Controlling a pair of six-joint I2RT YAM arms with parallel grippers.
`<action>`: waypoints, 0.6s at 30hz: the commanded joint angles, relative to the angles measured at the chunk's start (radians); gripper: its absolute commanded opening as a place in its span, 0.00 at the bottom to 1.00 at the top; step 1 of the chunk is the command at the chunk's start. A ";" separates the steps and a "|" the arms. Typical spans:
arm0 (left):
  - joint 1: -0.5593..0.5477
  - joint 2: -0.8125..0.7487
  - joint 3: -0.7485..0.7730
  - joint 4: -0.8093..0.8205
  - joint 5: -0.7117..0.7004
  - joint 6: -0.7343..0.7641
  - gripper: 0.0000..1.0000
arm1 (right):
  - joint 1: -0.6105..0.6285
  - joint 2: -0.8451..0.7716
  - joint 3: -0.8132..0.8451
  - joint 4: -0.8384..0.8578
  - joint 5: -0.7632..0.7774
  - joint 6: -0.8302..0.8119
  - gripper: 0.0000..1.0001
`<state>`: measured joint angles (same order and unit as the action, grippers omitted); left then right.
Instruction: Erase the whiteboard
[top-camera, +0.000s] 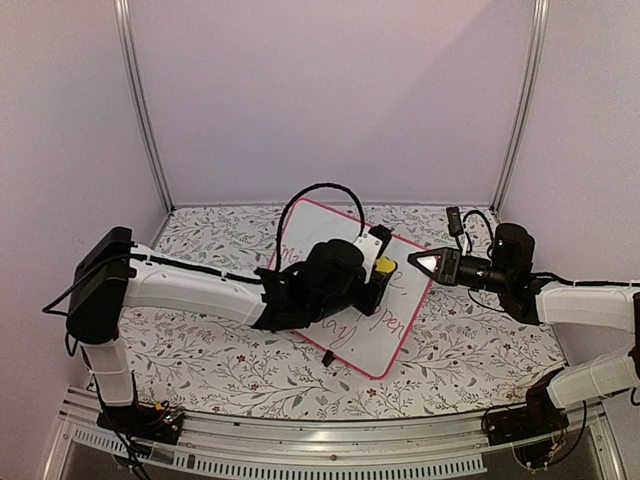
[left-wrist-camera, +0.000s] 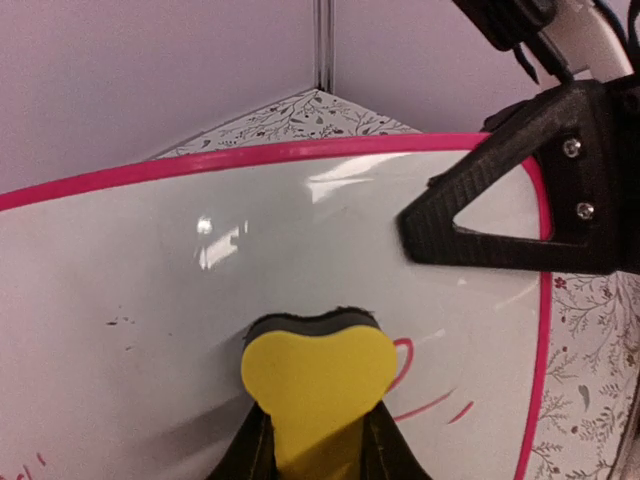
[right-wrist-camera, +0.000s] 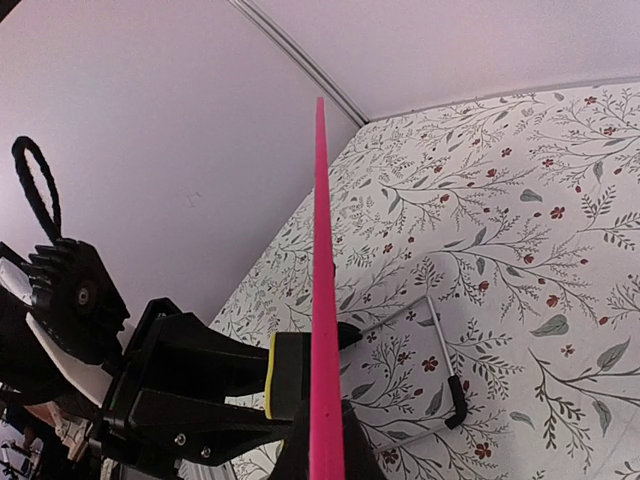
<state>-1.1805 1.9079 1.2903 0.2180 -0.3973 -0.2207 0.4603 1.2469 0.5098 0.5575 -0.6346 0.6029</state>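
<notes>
Whiteboard (top-camera: 315, 230) tilted | right fingers (left-wrist-camera: 520, 210) pinch its right edge | left fingers (left-wrist-camera: 250, 452) pinch yellow eraser (left-wrist-camera: 315, 375), seemingly touching board

A surface (top-camera: 200, 365) spread with white cloth, printed all over in grey sprigs, leaves and small red blooms. Closed at the back and sides by pale walls, edged in front by a metal rail (top-camera: 330, 425). Carries the whiteboard (top-camera: 392, 335) askew across the middle, pink-framed, red writing on the near half, one black clip foot (top-camera: 326, 356) at its near edge. Behind the board, a thin bent wire rod (right-wrist-camera: 446, 355) with a black tip, seemingly down on the cloth.
</notes>
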 joint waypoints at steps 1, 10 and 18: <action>-0.024 0.049 -0.016 0.029 0.101 0.048 0.00 | 0.067 0.028 -0.017 -0.099 -0.137 -0.095 0.00; -0.038 0.033 -0.035 0.086 0.134 0.085 0.00 | 0.067 0.024 -0.019 -0.101 -0.137 -0.097 0.00; 0.016 0.004 -0.071 -0.002 -0.093 -0.049 0.00 | 0.067 0.022 -0.019 -0.103 -0.135 -0.099 0.00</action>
<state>-1.2022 1.9171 1.2617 0.2985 -0.3492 -0.1856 0.4690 1.2469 0.5117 0.5682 -0.6453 0.5793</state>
